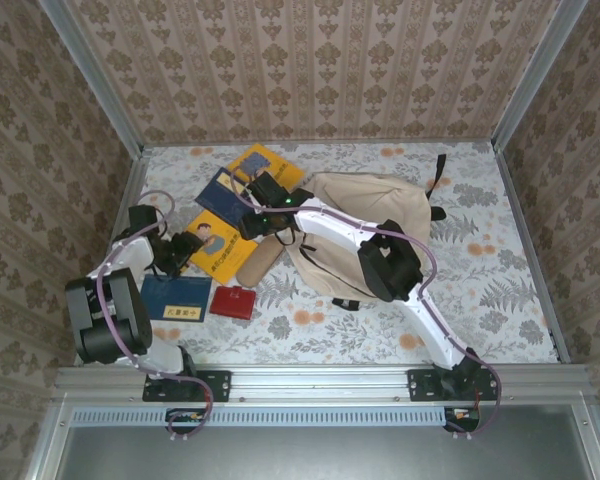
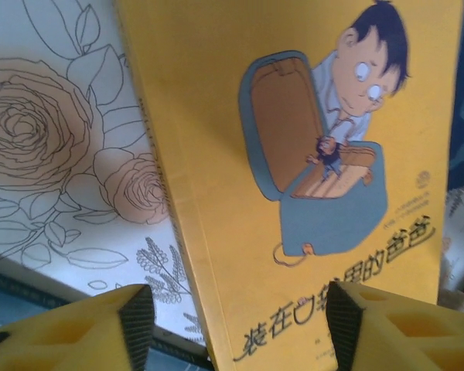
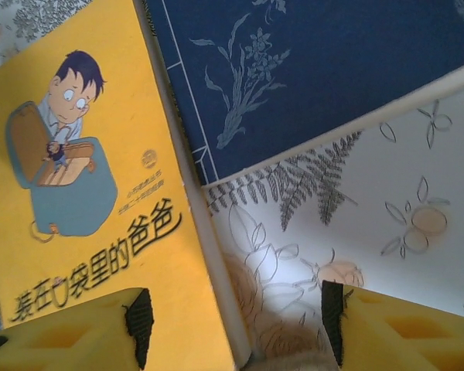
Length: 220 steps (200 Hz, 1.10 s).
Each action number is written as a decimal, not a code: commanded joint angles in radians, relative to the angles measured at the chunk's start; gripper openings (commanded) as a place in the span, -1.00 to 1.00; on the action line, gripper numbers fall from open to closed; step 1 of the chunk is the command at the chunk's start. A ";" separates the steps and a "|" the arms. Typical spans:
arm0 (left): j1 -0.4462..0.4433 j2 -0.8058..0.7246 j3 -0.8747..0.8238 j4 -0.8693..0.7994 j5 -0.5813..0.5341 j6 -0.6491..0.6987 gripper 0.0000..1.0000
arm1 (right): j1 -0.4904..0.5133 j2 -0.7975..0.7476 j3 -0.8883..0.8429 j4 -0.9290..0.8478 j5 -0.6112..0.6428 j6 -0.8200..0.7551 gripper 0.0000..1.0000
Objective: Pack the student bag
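Yellow cartoon-cover paperback lies on the floral desk as we hold left hand and right hand over it, both spread wide, empty.

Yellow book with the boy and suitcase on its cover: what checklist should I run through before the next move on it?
1. Left gripper open and empty: ok.
2. Right gripper open and empty: ok.
3. Yellow book cover unobstructed: ok.
4. Only one gripper at the book: not ok; both hover close over it and could clash.
5. Student bag opening ready to receive: cannot tell; the right arm crosses it in the top view, and no opening is visible.
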<state>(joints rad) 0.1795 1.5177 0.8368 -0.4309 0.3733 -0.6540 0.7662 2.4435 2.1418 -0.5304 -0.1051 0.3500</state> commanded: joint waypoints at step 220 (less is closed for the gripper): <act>-0.075 0.119 0.003 0.054 0.093 0.045 -0.23 | 0.028 -0.037 -0.139 -0.200 -0.185 -0.093 -0.56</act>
<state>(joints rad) 0.1295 1.6558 0.8722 -0.3946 0.3969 -0.6235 0.7753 2.4760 2.1094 -0.6109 -0.2340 0.2661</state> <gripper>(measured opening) 0.365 0.215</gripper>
